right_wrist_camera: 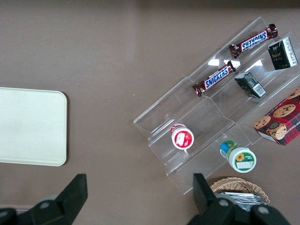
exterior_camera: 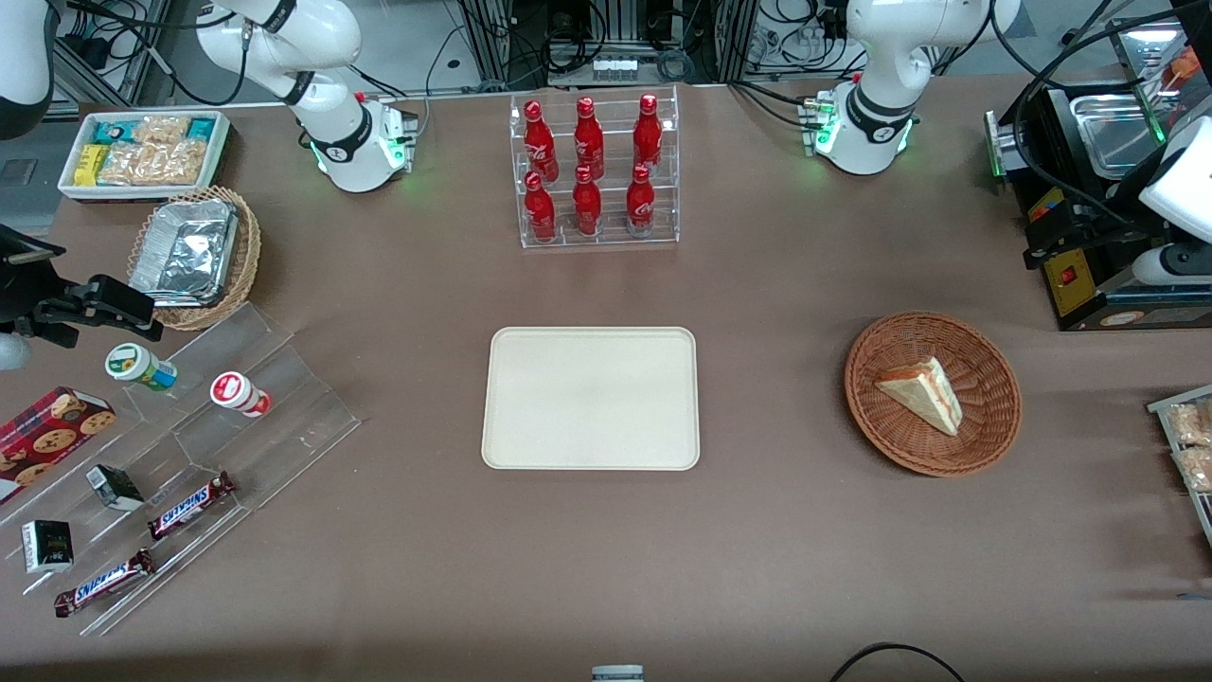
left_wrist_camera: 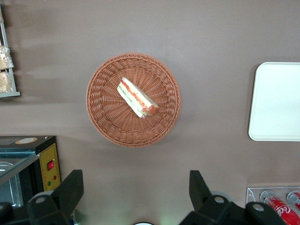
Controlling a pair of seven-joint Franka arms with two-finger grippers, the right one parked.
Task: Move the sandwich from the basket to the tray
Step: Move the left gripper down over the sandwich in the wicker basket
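The sandwich (exterior_camera: pixel 923 393) (left_wrist_camera: pixel 137 98), a pale triangular wedge with orange-red and green filling, lies in the round reddish-brown wicker basket (exterior_camera: pixel 985 431) (left_wrist_camera: pixel 103 117) toward the working arm's end of the table. The flat cream tray (exterior_camera: pixel 591 398) (left_wrist_camera: pixel 276 101) sits at the table's middle with nothing on it. My gripper (left_wrist_camera: pixel 135 177) (exterior_camera: pixel 1056 235) hangs open high above the table, farther from the front camera than the basket. Only bare table shows between its fingers.
A black machine (exterior_camera: pixel 1089 189) stands beside my gripper. A clear rack of red bottles (exterior_camera: pixel 595 170) stands farther back than the tray. A rack of snack bags (exterior_camera: pixel 1188 445) sits at the table's edge by the basket. Toward the parked arm's end stands a stepped acrylic display (exterior_camera: pixel 189 426).
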